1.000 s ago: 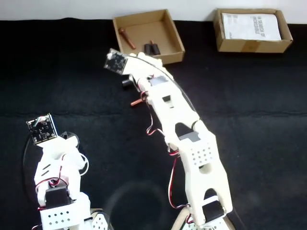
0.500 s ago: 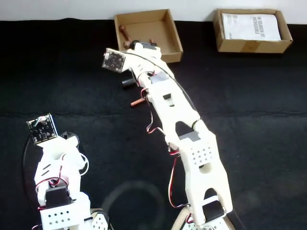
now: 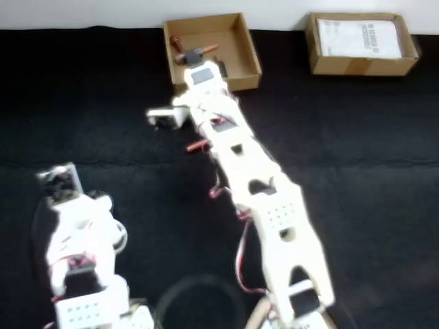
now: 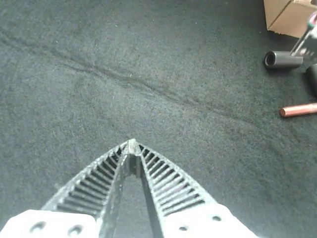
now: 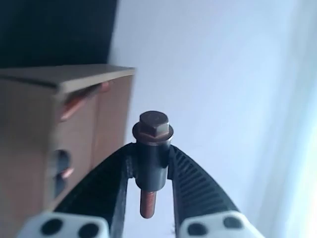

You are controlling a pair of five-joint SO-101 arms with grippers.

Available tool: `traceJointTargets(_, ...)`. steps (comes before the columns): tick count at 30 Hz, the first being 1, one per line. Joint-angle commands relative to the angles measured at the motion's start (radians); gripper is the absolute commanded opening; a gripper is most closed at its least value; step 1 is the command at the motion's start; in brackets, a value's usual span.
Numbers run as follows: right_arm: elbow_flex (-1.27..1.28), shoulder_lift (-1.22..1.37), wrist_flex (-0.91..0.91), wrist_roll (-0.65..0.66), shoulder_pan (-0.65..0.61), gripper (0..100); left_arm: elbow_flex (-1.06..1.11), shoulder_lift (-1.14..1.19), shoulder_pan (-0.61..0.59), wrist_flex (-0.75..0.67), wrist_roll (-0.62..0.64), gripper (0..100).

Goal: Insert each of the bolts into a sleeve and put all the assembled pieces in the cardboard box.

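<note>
The left hand (image 4: 131, 148) hangs over the black bench (image 3: 384, 171) at the near left. Its ribbed fingers are clenched tip to tip with nothing between them.

To its right and farther off, a loose sleeve (image 4: 281, 60) lies on its side on the bench, just short of the near-left corner of the cardboard box (image 3: 247, 51). A loose bolt (image 3: 197, 145), copper in colour, lies flat a little nearer than the sleeve and apart from it, just beside the right arm (image 3: 274, 205).

That arm stretches from the near edge toward the far side of the bench, and the right hand (image 5: 151, 151) is over the cardboard box. It is grasping an assembled piece (image 5: 151, 168): a dark sleeve with a bolt through it, the hex head out at one end beyond the fingertips and the copper thread out at the other. In the high view the piece lies crosswise above the left half of the box. Another copper bolt (image 3: 177, 42) rests inside the box, in its far-left corner.

At the far right of the bench stands a second box (image 3: 343, 65) with a printed sheet (image 3: 360, 35) lying in it, well apart from the first.
</note>
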Motion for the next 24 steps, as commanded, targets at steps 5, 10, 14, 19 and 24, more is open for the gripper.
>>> traceJointTargets(5, -0.01, -0.033, -0.027, 0.025, 0.004, 22.5, 0.016, -0.018, -0.008, 0.015, 0.006, 1)
traceJointTargets(10, -0.01, -0.035, -0.025, 0.028, 0.007, 22.5, 0.016, -0.018, -0.008, 0.015, 0.006, 1)
traceJointTargets(14, -0.01, -0.05, -0.027, 0.026, 0.002, 22.5, 0.016, -0.018, -0.008, 0.015, 0.006, 1)
traceJointTargets(19, 0.111, -0.225, -0.019, -0.207, -0.028, 22.4, 0.016, -0.016, -0.008, 0.011, 0.006, 1)
traceJointTargets(24, 0.323, -0.591, 0.254, -0.523, -0.082, 22.4, 0.016, -0.015, -0.005, 0.009, 0.002, 1)
